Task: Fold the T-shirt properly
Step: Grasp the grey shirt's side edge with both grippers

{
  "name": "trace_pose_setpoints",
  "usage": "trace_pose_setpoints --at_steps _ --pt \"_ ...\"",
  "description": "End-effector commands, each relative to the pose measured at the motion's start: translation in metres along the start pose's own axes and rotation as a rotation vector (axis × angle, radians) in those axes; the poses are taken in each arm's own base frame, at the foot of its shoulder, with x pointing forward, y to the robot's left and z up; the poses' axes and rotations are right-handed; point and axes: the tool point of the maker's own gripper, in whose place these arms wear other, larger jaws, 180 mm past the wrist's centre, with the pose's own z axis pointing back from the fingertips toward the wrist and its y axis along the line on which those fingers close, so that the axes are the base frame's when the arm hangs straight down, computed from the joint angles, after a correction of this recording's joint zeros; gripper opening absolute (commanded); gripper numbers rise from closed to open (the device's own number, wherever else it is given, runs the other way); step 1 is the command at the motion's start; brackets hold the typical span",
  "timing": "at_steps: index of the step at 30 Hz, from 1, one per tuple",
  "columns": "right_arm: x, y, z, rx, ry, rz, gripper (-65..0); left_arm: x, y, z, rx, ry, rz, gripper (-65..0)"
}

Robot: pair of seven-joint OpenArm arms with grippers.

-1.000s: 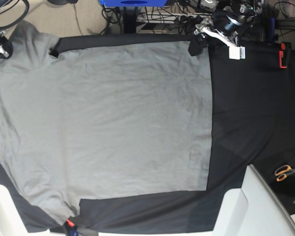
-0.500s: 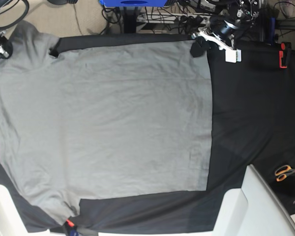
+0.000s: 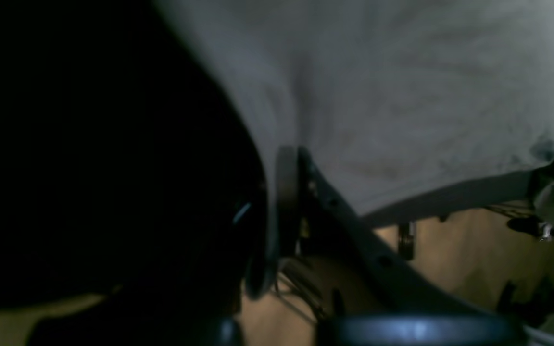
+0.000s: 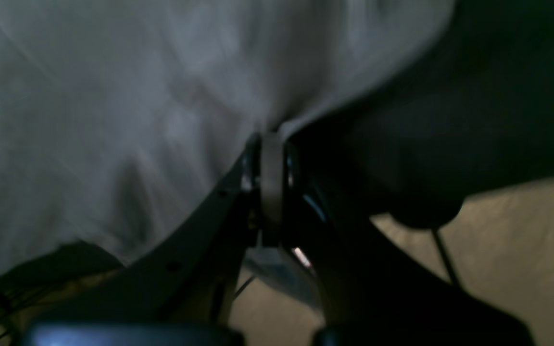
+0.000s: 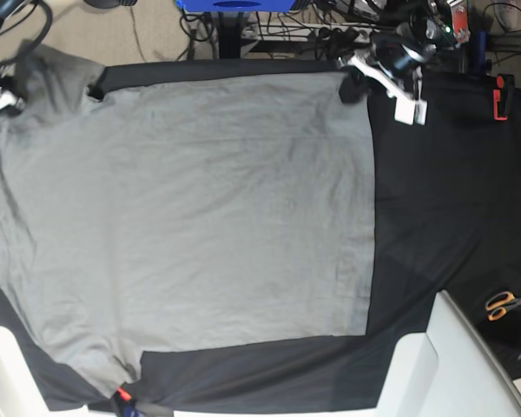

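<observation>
The big plain grey cotton T-shirt (image 5: pixel 191 226) lay flat on the black table cloth (image 5: pixel 451 200), covering most of it. The left gripper (image 5: pixel 354 82) pinched the shirt's far corner by the hem, its jaws pressed together on the grey cloth (the wrist view was dark and blurry). The right gripper (image 5: pixel 2 95) pinched the shirt's other far corner, jaws pressed together too. Orange-handled scissors (image 5: pixel 502 304) lay well apart from the shirt.
</observation>
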Motion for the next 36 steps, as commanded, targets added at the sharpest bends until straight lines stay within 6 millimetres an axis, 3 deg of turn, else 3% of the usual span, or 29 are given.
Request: trace_pose_setpoints --at_steps 1,8,15,21,29,36 --pt "0.023 -0.002 0.009 -0.009 -0.059 0.028 -64.8 0.015 -0.004 0.001 -0.015 -0.038 -0.019 -65.0" --pt "0.055 0.001 0.011 -0.008 -0.105 0.062 -64.8 0.035 -0.004 -0.007 -0.007 -0.046 -0.029 -65.0" --pt "0.102 0.011 0.016 0.006 -0.18 0.1 -64.8 0.059 -0.002 -0.013 0.01 -0.09 -0.027 -65.0" --pt "0.118 0.036 -0.007 0.084 -0.162 0.111 -64.8 0.079 -0.005 -0.019 0.0 -0.128 -0.039 -65.0" --pt "0.151 0.048 -0.02 0.14 -0.232 0.109 -64.8 0.108 -0.001 -0.023 0.027 -0.179 -0.035 -65.0" --pt "0.169 0.066 -0.034 0.194 -0.271 0.101 -64.8 0.119 0.015 -0.032 0.042 -0.169 -0.033 -65.0"
